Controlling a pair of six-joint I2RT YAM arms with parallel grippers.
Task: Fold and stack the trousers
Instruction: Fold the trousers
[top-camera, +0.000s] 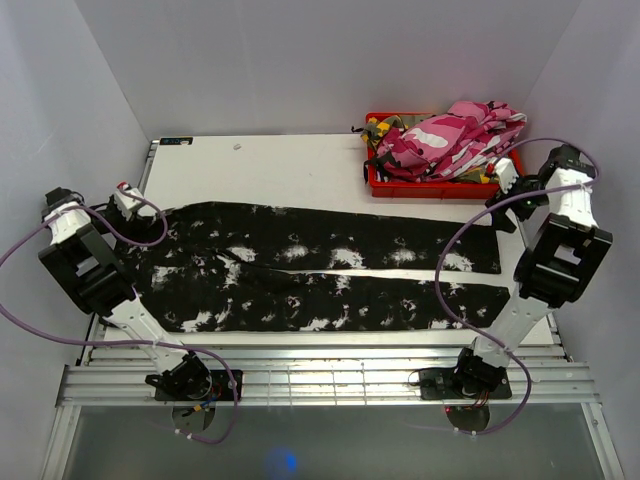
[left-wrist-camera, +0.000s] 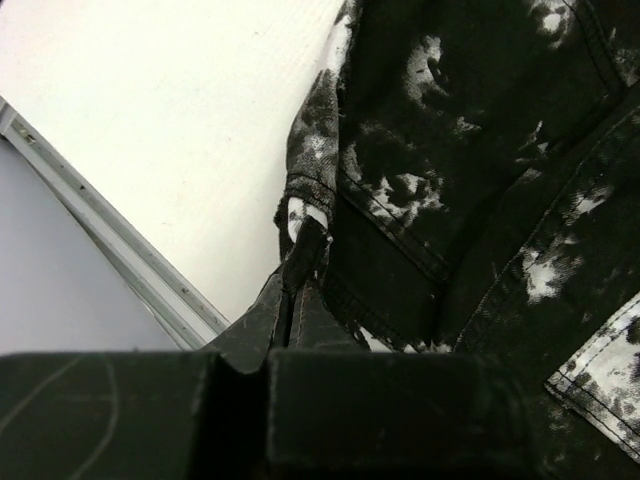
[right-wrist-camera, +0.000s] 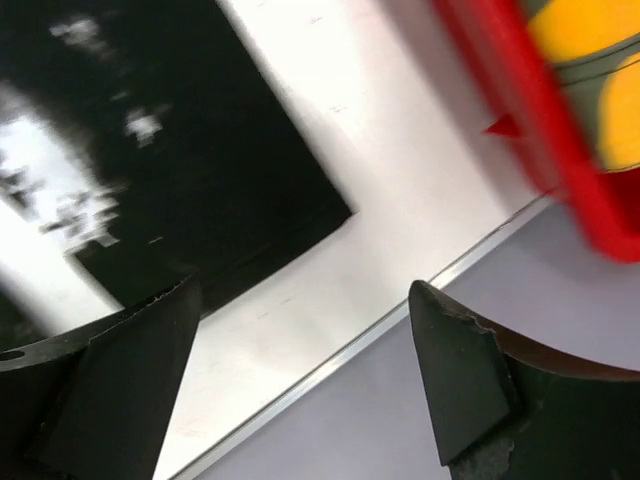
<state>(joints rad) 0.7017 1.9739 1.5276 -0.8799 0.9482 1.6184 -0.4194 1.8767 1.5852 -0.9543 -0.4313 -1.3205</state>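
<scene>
The black trousers with white splotches (top-camera: 320, 270) lie flat across the table, waist at the left, both legs running right. My left gripper (top-camera: 128, 200) is at the waist's far corner. In the left wrist view it (left-wrist-camera: 300, 275) is shut on a fold of the waistband (left-wrist-camera: 312, 190). My right gripper (top-camera: 505, 185) hangs over the table's right edge, past the leg ends. In the right wrist view its jaws (right-wrist-camera: 300, 290) stand wide open with nothing between them, and the black leg hem (right-wrist-camera: 200, 150) lies apart from them at the upper left.
A red bin (top-camera: 440, 190) at the back right holds pink-white camouflage trousers (top-camera: 455, 135) and green-yellow cloth (top-camera: 385, 128). The bin's red wall (right-wrist-camera: 560, 150) is close to my right gripper. The table's metal edge (right-wrist-camera: 400, 320) runs under it.
</scene>
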